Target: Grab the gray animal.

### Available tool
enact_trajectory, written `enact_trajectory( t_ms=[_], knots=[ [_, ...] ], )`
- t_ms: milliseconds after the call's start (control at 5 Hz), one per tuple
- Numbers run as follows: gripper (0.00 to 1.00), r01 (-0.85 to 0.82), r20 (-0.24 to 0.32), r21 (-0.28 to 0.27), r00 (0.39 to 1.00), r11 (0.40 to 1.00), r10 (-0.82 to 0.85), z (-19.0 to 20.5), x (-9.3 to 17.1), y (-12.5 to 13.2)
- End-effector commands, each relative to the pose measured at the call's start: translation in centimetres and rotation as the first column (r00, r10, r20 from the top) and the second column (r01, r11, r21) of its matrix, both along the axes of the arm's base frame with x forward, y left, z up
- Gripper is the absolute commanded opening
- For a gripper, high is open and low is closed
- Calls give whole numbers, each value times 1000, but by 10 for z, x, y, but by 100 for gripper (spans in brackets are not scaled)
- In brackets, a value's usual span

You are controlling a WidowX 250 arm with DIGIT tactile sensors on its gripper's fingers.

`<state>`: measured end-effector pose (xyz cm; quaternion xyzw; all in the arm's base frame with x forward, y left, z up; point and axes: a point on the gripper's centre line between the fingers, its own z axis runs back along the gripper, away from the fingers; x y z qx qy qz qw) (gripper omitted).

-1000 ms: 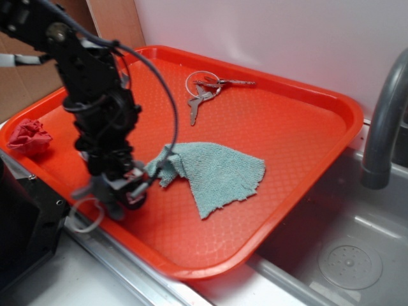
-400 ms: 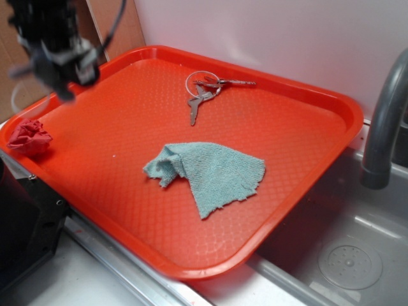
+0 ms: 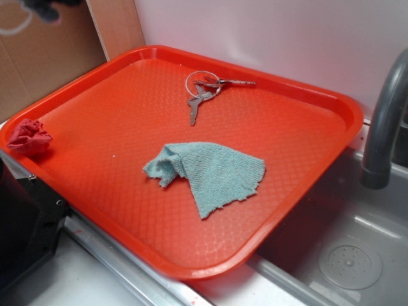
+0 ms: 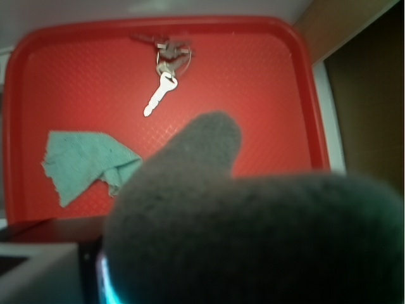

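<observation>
Although the jaws themselves were out of sight, the wrist view was half filled by the gray animal [image 4: 253,234], a blurred fuzzy mass pressed close under the lens with one stubby limb poking up toward 12 o'clock. That placement suggested the gripper [image 3: 44,7] was closed on the toy, but how wide the jaws stood could not be read from either picture.

From the outside view only a dark smudge and a pale loop remained of the gripper, at the frame's 11 o'clock corner. A second before, the arm had been low over the near-left edge of the red tray [image 3: 331,105], with the toy's white loop dangling beneath it; a moment later it was already up at the left, and by this instant it had risen almost out of view. Nothing gray was left on the tray, so I judged the grab made and the lift well along.

Below, the rest lay undisturbed. A teal cloth [image 3: 213,172] sat crumpled near the tray's middle, a bunch of keys [image 3: 204,89] lay toward 12 o'clock by the back rim, well apart from the cloth, and a small red wad [image 3: 29,137] rested at 9 o'clock on the rim. Off the tray at 3 o'clock stood a gray faucet [image 3: 386,121] above a steel sink [image 3: 350,255].

The remaining risk was the soft toy slipping from the hold, which these pictures could not rule out.
</observation>
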<state>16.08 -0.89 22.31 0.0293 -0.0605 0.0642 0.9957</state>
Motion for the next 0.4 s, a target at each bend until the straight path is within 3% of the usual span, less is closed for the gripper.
enact_trajectory(
  t_ms=[0, 200],
  knots=[
    [0, -36, 96, 24, 995, 999, 33, 28, 14, -16],
    [0, -37, 70, 26, 997, 999, 35, 20, 19, -14]
  ],
)
